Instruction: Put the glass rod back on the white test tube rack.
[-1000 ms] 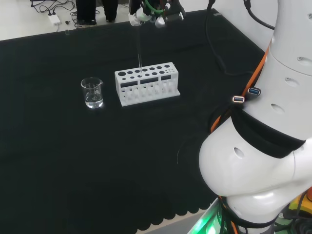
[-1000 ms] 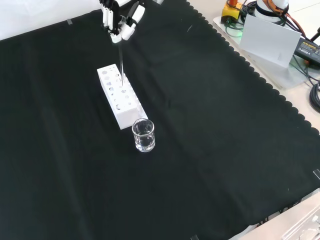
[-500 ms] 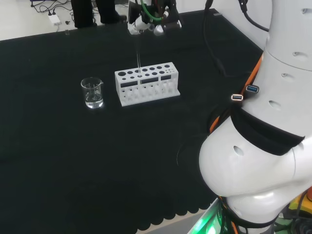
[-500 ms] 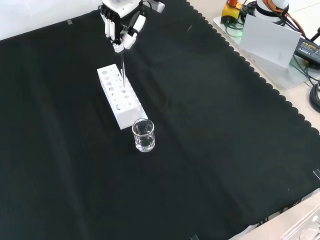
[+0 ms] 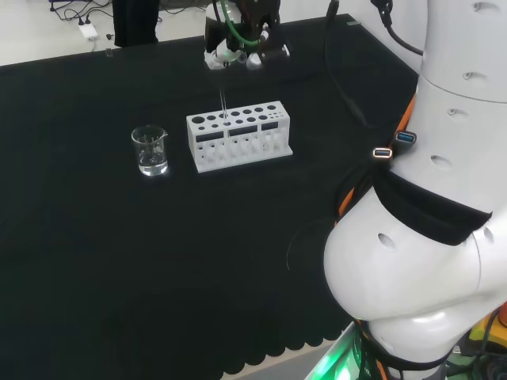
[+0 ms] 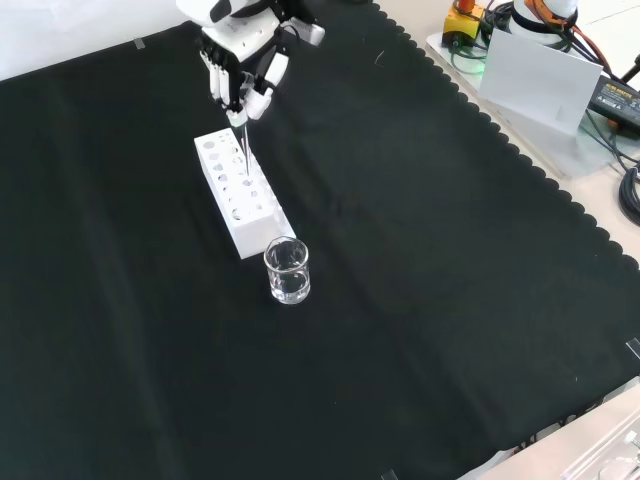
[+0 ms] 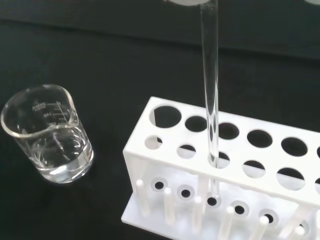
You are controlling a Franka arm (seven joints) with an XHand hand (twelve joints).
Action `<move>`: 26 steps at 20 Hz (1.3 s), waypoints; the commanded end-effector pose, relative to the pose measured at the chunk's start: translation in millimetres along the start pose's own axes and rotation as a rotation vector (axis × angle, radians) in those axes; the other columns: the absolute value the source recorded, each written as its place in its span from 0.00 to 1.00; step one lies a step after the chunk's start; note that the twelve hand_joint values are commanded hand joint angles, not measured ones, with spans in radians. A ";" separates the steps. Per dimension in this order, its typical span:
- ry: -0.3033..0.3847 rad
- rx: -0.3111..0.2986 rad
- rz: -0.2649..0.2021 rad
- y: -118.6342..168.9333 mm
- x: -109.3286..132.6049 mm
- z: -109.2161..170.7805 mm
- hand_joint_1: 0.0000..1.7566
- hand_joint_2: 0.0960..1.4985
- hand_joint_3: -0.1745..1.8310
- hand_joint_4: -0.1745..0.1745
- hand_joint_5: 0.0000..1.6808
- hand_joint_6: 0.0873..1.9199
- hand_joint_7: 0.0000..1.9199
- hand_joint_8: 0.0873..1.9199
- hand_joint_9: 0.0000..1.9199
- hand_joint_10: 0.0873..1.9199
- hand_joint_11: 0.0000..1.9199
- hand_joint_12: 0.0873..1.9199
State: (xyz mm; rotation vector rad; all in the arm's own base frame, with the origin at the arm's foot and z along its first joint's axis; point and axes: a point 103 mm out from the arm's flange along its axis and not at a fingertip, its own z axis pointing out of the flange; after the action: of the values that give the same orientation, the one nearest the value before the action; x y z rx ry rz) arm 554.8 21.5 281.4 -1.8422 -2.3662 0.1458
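- A clear glass beaker (image 5: 150,150) is seen upright on the black cloth (image 5: 119,261), at about 9 o'clock in the head view, with a little clear liquid in it.
- Cables (image 5: 75,20) are seen on the floor at 11 o'clock.

Clear glass rod (image 7: 210,100) stood upright through a hole of the white test tube rack (image 7: 235,165), lower end seated near the base plate, rack placed lengthwise on black cloth, two rows of round holes seen on top
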 end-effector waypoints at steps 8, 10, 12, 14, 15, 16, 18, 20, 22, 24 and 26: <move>-0.004 0.028 0.002 -0.2 -6.0 20.1 0.75 0.71 0.00 0.00 0.76 0.07 0.64 0.44 0.86 0.35 0.86 0.28; 0.002 0.028 0.002 -0.5 -6.2 20.8 0.75 0.71 0.00 0.00 0.76 0.07 0.64 0.44 0.86 0.34 0.86 0.28; 0.014 0.025 0.004 -1.6 -6.7 20.5 0.75 0.71 0.00 0.00 0.76 0.07 0.65 0.44 0.86 0.34 0.86 0.28; 0.018 0.036 0.002 -2.6 -7.4 19.2 0.75 0.71 0.00 0.00 0.77 0.06 0.65 0.42 0.86 0.34 0.86 0.28; 0.016 0.044 -0.001 -2.9 -7.7 17.9 0.75 0.70 0.00 0.00 0.77 0.07 0.67 0.39 0.87 0.34 0.87 0.27; 0.016 0.051 -0.003 -3.4 -8.1 16.0 0.75 0.70 0.00 0.00 0.77 0.09 0.70 0.32 0.87 0.32 0.87 0.26; 0.016 0.073 -0.008 -4.3 -8.4 11.5 0.77 0.67 0.00 0.00 0.71 0.18 0.75 0.17 0.87 0.25 0.89 0.23; 0.023 0.095 -0.008 -5.5 -8.7 7.6 0.76 0.62 0.00 0.00 0.55 0.31 0.71 0.10 0.87 0.17 0.90 0.20; 0.027 0.098 -0.008 -7.2 -8.5 4.6 0.75 0.58 0.00 0.00 0.38 0.37 0.60 0.15 0.87 0.08 0.91 0.17; 0.027 0.102 -0.008 -8.5 -8.2 2.4 0.75 0.56 0.00 0.00 0.28 0.34 0.49 0.25 0.87 0.01 0.92 0.15; 0.027 0.102 -0.006 -9.9 -8.5 0.3 0.75 0.55 0.00 0.01 0.23 0.30 0.43 0.31 0.85 0.00 0.92 0.15</move>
State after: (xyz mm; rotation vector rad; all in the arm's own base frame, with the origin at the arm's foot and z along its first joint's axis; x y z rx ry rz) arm 549.2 12.1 278.6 -1.7836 -2.3057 0.2274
